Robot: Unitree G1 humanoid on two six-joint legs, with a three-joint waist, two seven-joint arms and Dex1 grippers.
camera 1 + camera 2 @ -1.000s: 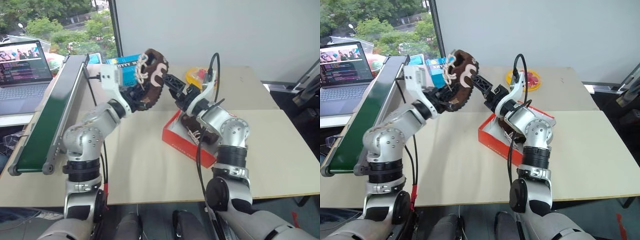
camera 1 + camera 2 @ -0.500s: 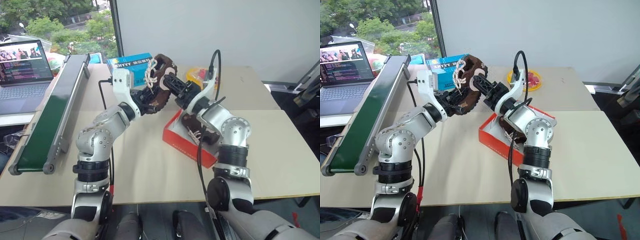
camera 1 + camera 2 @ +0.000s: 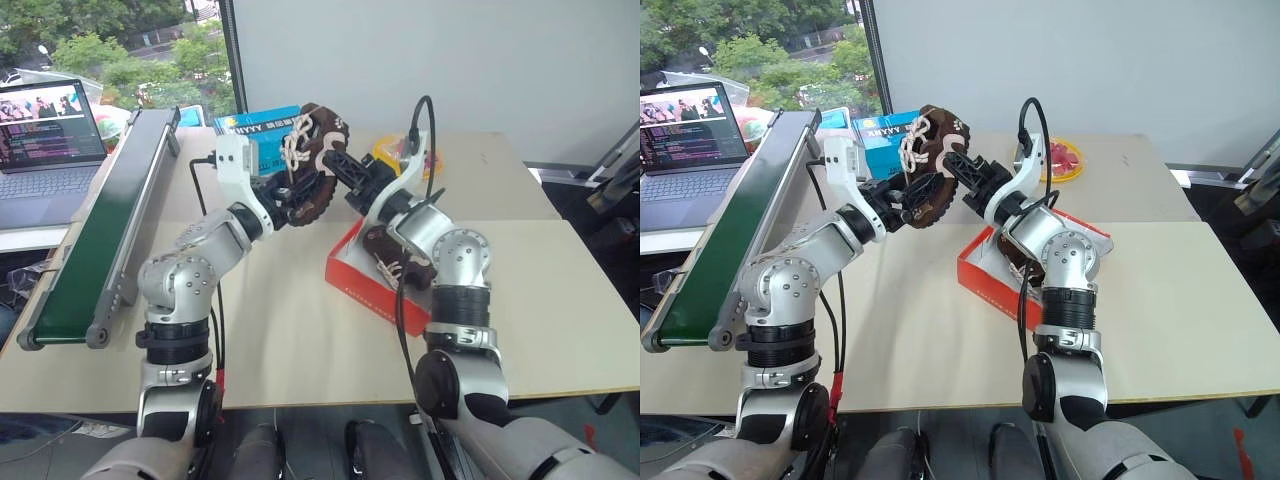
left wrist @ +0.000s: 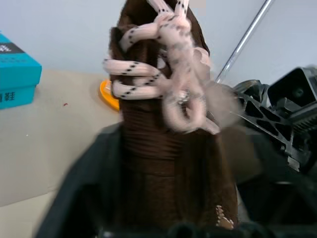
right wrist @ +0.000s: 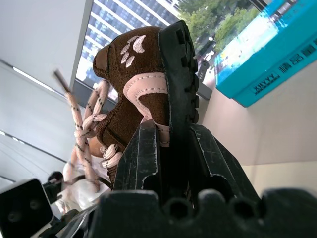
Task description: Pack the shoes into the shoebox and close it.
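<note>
From the left eye view we see one brown shoe (image 3: 395, 255) already lying in the open red shoebox (image 3: 352, 285) on the desk (image 3: 280, 330), while the second shoe (image 3: 312, 165) hangs in the air between both arms, above the desk and just short of the box — so we judge the packing half done, with this shoe to lower in and the lid to close. In the right eye view our right gripper (image 3: 952, 168) pinches the shoe's sole edge, and the left gripper (image 3: 902, 192) stands spread beside its body. The left wrist view shows soft, ribbed brown fabric and thick cream laces (image 4: 168, 74) flecked with dark specks; whether those wide jaws bear on the shoe we cannot tell. The right wrist view shows the lugged black sole (image 5: 181, 74) clamped between our narrowed black fingers (image 5: 143, 158), with pale paw-like marks on the rounded heel.
</note>
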